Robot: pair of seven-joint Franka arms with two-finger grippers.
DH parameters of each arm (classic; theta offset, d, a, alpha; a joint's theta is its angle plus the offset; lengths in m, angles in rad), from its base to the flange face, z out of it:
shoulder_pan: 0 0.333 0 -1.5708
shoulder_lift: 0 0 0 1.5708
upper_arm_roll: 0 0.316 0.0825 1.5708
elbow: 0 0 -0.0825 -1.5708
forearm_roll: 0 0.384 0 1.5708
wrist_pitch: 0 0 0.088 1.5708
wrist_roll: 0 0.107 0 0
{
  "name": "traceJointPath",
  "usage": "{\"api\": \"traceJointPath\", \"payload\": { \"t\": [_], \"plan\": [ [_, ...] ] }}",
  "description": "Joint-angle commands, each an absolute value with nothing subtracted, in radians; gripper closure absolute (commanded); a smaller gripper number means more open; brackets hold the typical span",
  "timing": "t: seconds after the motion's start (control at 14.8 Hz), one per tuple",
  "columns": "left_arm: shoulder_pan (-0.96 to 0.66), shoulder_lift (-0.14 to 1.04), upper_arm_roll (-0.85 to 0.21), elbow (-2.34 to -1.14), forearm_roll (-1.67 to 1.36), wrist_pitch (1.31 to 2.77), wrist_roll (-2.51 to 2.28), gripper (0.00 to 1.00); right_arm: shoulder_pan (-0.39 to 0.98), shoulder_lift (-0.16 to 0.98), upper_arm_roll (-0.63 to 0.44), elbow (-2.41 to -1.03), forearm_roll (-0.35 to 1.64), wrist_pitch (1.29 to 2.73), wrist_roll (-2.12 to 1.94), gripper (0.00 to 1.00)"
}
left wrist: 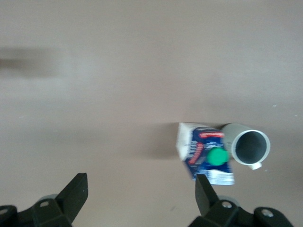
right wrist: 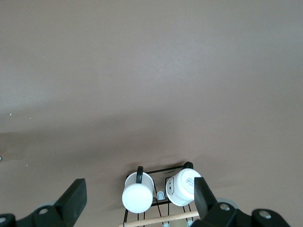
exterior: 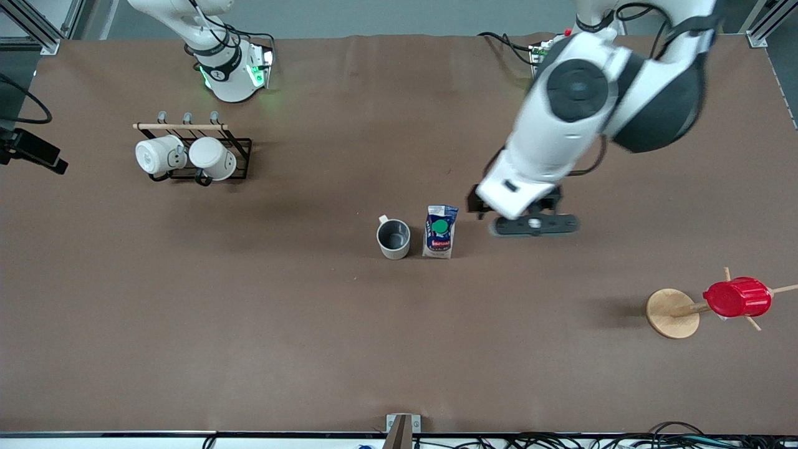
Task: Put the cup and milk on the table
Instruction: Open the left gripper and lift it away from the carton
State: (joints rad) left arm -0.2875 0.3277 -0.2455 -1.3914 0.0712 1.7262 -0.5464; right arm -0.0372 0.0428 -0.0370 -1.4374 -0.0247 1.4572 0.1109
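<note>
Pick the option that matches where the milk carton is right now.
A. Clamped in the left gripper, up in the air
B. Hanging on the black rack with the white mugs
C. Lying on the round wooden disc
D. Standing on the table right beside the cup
D: the milk carton stands upright on the table beside the cup, while the left gripper hangs open and empty.

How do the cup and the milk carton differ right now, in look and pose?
The cup is round, plain light grey with a darker grey open inside; the milk is a boxy blue-and-white carton, closed by a green cap. The cup has a loop handle; the milk has none. Both stand upright on the table, side by side; neither gripper holds them.
</note>
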Motion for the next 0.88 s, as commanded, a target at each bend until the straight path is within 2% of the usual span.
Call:
{"api": "traceJointPath", "payload": {
  "t": [0.0, 0.2, 0.34, 0.61, 0.81],
  "plan": [
    [-0.284, 0.140, -0.125, -1.586, -0.018, 1.752, -0.427, 0.00, -0.058, 0.031, -0.021, -1.450, -0.006, 1.456, 0.107, 0.00],
    [-0.221, 0.060, -0.091, -1.670, -0.028, 1.755, -0.361, 0.00, -0.060, 0.031, -0.021, -1.450, -0.006, 1.456, 0.107, 0.00],
    [-0.186, 0.048, -0.077, -1.671, -0.032, 1.755, -0.321, 0.00, -0.060, 0.031, -0.021, -1.450, -0.006, 1.456, 0.106, 0.00],
    [-0.169, -0.020, 0.018, -1.678, -0.057, 1.740, -0.162, 0.00, -0.061, 0.031, -0.021, -1.450, -0.006, 1.456, 0.106, 0.00],
    [-0.138, -0.026, 0.029, -1.651, -0.034, 1.685, -0.104, 0.00, -0.061, 0.031, -0.023, -1.450, -0.006, 1.456, 0.106, 0.00]
  ]
}}
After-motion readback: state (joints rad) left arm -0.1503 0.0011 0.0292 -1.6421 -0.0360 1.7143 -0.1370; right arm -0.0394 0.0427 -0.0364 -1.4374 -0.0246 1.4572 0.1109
